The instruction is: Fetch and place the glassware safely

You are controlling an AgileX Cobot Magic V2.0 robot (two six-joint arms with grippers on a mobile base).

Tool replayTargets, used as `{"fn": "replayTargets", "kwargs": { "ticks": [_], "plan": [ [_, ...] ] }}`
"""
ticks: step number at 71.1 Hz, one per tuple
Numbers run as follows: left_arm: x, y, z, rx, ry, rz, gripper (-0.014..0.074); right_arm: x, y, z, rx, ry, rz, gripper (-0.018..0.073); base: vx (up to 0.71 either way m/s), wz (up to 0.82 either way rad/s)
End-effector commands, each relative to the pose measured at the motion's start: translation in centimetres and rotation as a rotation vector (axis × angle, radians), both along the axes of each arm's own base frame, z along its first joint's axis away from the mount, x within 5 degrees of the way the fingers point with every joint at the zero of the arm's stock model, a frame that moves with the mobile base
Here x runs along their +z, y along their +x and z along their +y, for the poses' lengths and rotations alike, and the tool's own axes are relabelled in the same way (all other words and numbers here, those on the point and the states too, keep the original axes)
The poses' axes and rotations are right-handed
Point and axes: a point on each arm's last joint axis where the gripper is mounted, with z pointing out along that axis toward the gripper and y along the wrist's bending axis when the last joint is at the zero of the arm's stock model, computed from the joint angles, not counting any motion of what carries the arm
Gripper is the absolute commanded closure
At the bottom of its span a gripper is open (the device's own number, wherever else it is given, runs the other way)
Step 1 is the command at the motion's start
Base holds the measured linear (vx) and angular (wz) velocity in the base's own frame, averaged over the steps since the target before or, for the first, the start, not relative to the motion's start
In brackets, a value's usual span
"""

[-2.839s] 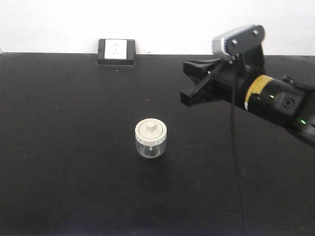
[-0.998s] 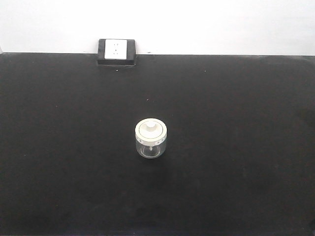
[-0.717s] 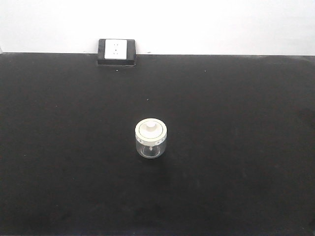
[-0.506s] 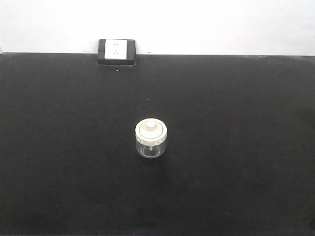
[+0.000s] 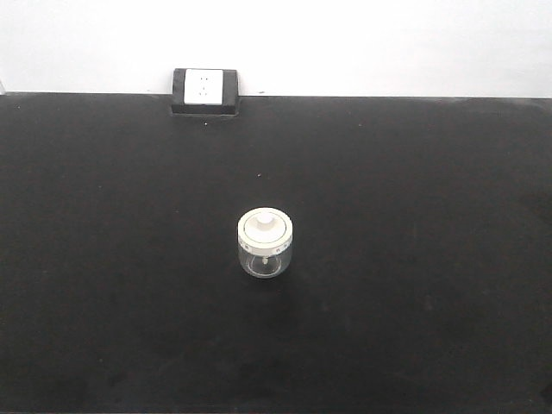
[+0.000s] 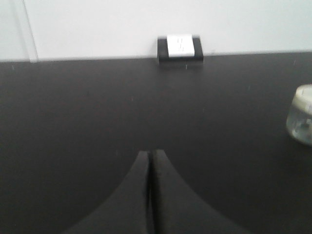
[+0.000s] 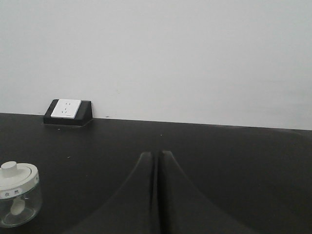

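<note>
The glassware (image 5: 266, 244), a squat clear jar with a cream-white knobbed lid, stands upright on the black table (image 5: 414, 216) near its middle. It shows at the right edge of the left wrist view as the jar (image 6: 302, 114) and at the lower left of the right wrist view as the jar (image 7: 17, 201), where a small spoon is visible inside. My left gripper (image 6: 150, 153) is shut with nothing in it, well to the left of the jar. My right gripper (image 7: 157, 154) is shut and holds nothing, off to the jar's right. Neither arm appears in the front view.
A black block with a white socket face (image 5: 204, 89) sits at the table's back edge against the white wall; it also appears as the socket block (image 6: 180, 47) and the socket block (image 7: 67, 111).
The right arm, which hung over the table's right side 2.8 s ago, has left the front view. The jar has not moved.
</note>
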Motion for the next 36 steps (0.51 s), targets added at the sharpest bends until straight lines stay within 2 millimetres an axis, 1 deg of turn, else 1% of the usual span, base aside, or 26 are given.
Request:
{"fn": "replayTargets", "kwargs": {
  "ticks": [1, 6, 8, 12, 36],
  "plan": [
    [-0.8, 0.3, 0.0, 0.000, -0.020, -0.062, 0.0603, 1.1, 0.0, 0.3, 0.029, -0.007, -0.051, 0.0566, 0.00, 0.00],
    [-2.0, 0.5, 0.0, 0.002, -0.020, -0.079, 0.0603, 1.1, 0.0, 0.3, 0.029, -0.007, -0.050, 0.0566, 0.00, 0.00],
    [-2.4, 0.5, 0.0, 0.002, -0.020, -0.059, 0.0603, 1.1, 0.0, 0.3, 0.029, -0.007, -0.050, 0.0566, 0.00, 0.00],
    [-2.3, 0.4, 0.0, 0.001, -0.018, -0.034, 0.0603, 1.1, 0.0, 0.3, 0.029, -0.007, -0.050, 0.0566, 0.00, 0.00],
    [-2.2, 0.4, 0.0, 0.001, -0.019, -0.041, 0.0603, 1.1, 0.0, 0.3, 0.029, -0.007, -0.050, 0.0566, 0.00, 0.00]
  ]
}}
